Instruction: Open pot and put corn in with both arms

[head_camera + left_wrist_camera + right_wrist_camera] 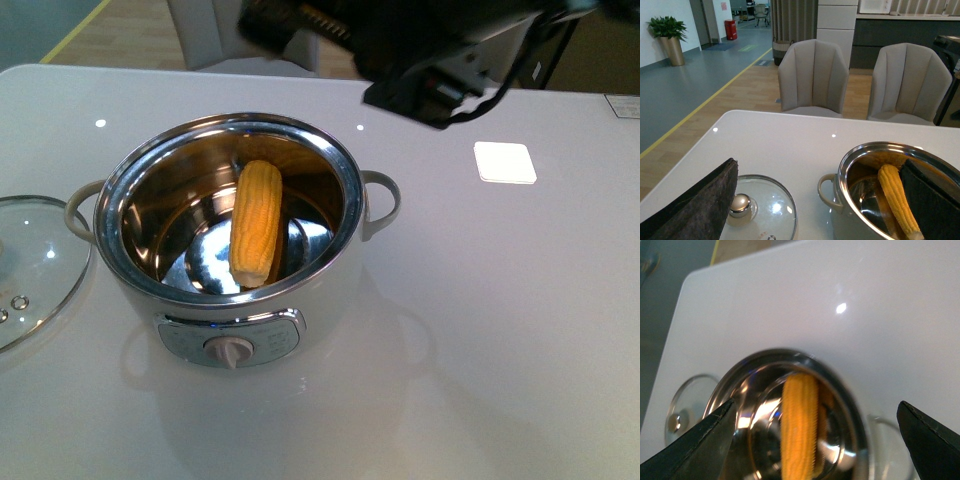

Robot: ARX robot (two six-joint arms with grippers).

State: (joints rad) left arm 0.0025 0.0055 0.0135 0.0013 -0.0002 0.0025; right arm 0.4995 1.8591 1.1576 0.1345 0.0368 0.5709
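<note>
The cream-white pot [330, 290] stands uncovered on the table, its steel bowl showing. The yellow corn [255, 222] lies inside it, leaning against the far wall. Its glass lid [30, 265] rests flat on the table to the left of the pot. My right arm [430, 60] hangs blurred above and behind the pot. In the right wrist view my right gripper [816, 405] is open high over the corn [800, 425], holding nothing. My left gripper [820, 164] is open too and empty, with one finger over the lid [765, 205] and the other over the pot [850, 160] beside the corn [897, 197].
A white square light reflection shows on the table to the right of the pot. Two grey chairs [812, 77] stand behind the table's far edge. The table top [480, 330] is white and glossy.
</note>
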